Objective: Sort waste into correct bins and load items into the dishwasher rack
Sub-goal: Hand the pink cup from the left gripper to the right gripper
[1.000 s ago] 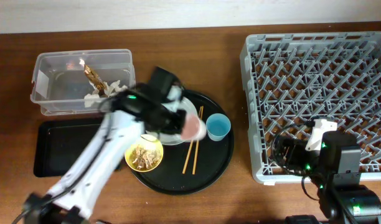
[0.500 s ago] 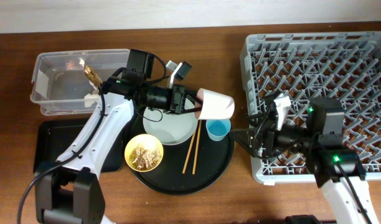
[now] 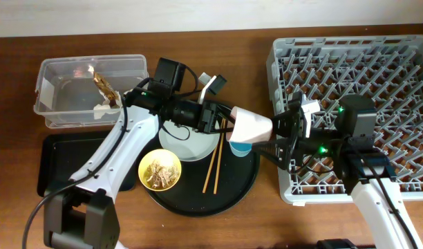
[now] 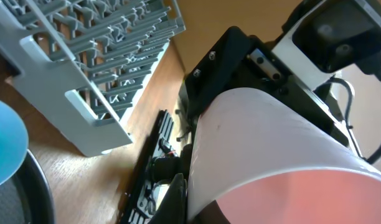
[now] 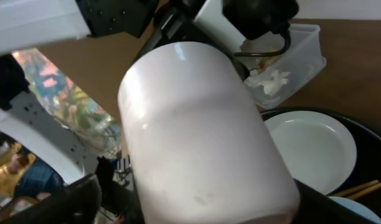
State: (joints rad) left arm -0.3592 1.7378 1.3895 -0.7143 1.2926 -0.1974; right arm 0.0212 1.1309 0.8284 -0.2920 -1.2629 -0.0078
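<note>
Jaws of left gripper [image 3: 226, 121] hold pink cup [image 3: 253, 126] above blue cup [image 3: 240, 147], right gripper [image 3: 279, 138] gaping beside it.

The rack [image 3: 350, 104] fills the right of the worktop [image 3: 218, 41]. At back left sits the tub [image 3: 90, 61], with the flat tray [image 3: 59, 166] before it. Between them, the round tray [image 3: 239, 180] carries the plate [image 3: 187, 142], bowl [image 3: 141, 171], chopsticks [image 3: 213, 169] and first cup [image 3: 240, 146]. The second cup [image 3: 253, 126] hangs over the first cup, beside the rack.

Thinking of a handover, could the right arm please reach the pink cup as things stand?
Probably yes: the left pincer holds the pink cup out to the right pincer, nothing between.
</note>
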